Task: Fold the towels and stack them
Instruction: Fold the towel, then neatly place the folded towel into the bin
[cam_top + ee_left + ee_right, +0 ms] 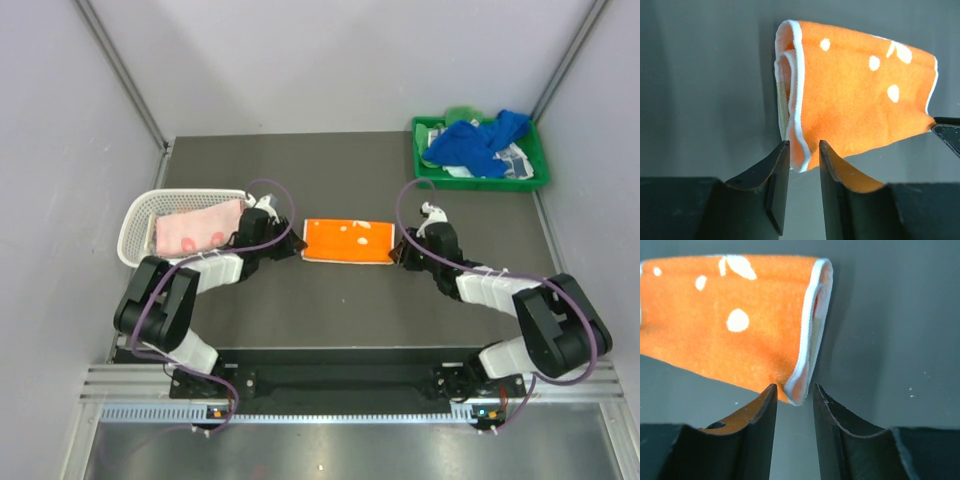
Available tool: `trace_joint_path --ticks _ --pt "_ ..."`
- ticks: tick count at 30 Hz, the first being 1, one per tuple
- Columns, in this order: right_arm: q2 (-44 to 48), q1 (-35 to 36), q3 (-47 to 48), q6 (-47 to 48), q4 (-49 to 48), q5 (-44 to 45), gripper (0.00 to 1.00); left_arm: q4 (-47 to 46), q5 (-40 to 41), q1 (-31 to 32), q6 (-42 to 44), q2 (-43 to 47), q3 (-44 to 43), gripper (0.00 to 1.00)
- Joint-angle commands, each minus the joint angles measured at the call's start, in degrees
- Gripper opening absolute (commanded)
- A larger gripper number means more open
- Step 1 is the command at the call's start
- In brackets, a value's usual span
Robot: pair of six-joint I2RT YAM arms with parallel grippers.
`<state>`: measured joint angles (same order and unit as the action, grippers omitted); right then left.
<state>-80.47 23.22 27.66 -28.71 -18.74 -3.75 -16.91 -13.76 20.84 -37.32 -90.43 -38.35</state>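
Note:
An orange-patterned towel [347, 240] with white spots lies folded on the dark table, between my two grippers. My left gripper [297, 243] is at its left end. In the left wrist view the gripper [804, 145] stands open, and the towel's near white-edged corner [801, 150] hangs between the fingertips without being pinched. My right gripper [397, 252] is at the right end. In the right wrist view it [794, 387] is also open, with the towel's corner [797, 390] just at the fingertips. A pink towel [195, 228] lies in the basket. A blue towel [475, 140] lies in the tray.
A white perforated basket [135, 225] stands at the left, close beside my left arm. A green tray [540, 172] stands at the back right, with a white printed cloth [515, 160] under the blue towel. Grey walls enclose the table on three sides.

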Motion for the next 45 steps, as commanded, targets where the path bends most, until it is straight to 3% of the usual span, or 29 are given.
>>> trace_joint_path --ticks 1,8,14,21,26,31,32,35,41,45 --pt "5.0 0.5 1.2 -0.4 0.2 1.6 0.35 2.6 1.9 0.3 1.7 5.5 -2.5 0.35" --pt "8.4 4.3 7.8 -1.1 9.8 6.3 0.33 16.0 5.8 1.7 3.7 6.5 -12.3 0.30" --pt "-1.0 8.3 13.9 -3.1 9.0 6.9 0.31 15.9 3.1 3.1 1.7 -2.2 -16.7 0.26" --pt "-10.1 7.3 8.6 -6.9 2.5 4.3 0.28 12.6 0.0 3.1 -0.9 -11.9 -14.4 0.22" --pt "-12.2 5.2 5.2 -8.8 -0.6 1.7 0.26 12.2 0.3 3.0 -0.9 -12.7 -13.2 0.22" --pt "-11.1 4.5 5.3 -8.6 1.1 2.0 0.26 15.0 1.2 2.9 -0.1 -10.1 -15.3 0.30" --pt "-10.8 4.3 5.4 -8.4 1.4 2.3 0.26 15.8 2.1 3.0 0.0 -9.5 -15.8 0.36" --pt "-9.8 3.2 5.1 -8.5 2.1 2.1 0.26 21.3 5.4 2.9 0.1 -6.6 -17.9 0.47" --pt "-7.7 2.5 4.9 -7.9 3.4 2.1 0.26 31.6 12.2 2.9 -0.6 -5.7 -22.0 0.58" --pt "-7.2 2.0 4.0 -7.6 3.4 2.4 0.26 32.1 10.0 2.7 -0.7 -8.6 -22.6 0.63"
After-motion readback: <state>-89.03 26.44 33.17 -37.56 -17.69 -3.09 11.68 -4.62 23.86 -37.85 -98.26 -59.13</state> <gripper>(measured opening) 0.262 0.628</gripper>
